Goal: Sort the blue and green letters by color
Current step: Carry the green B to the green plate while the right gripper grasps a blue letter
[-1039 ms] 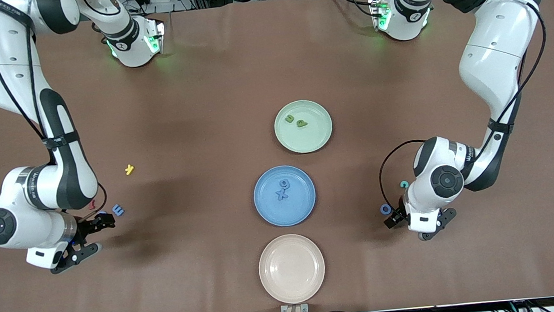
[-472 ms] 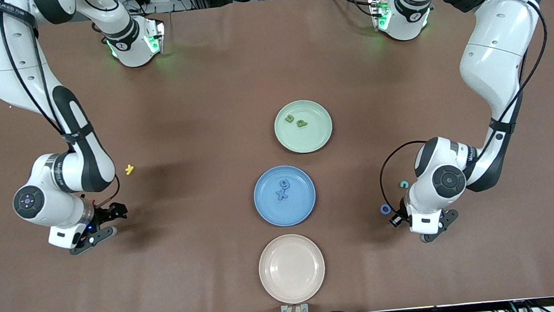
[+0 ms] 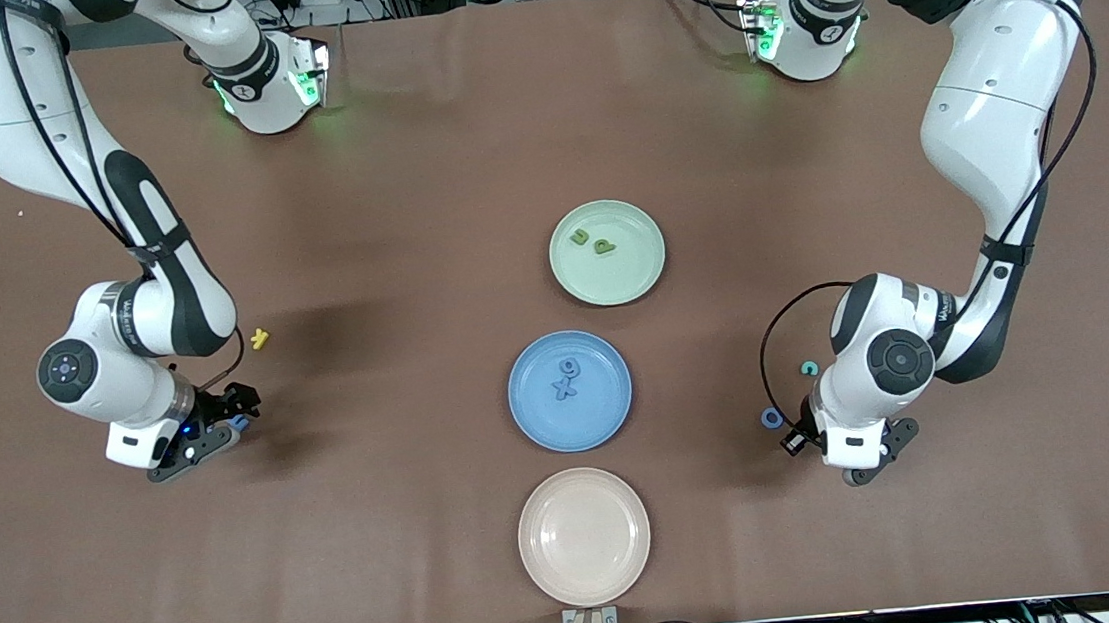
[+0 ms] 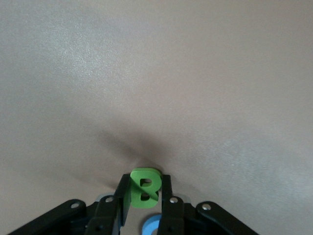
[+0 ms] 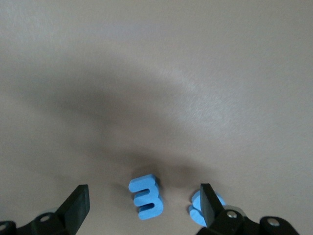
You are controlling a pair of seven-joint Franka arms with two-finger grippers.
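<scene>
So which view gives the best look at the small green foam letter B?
The left wrist view: the green foam letter B sits pinched between the left gripper fingers, its shape readable. In the front view the left arm's hand hides it. The right wrist view does not show it.

Blue letter point(image 4: 151, 226) under left gripper point(image 4: 143, 204): cut by lower frame edge, shape unreadable. Second blue letter point(image 5: 196, 204) half hidden by right gripper's finger point(image 5: 205, 204), lower right.
</scene>
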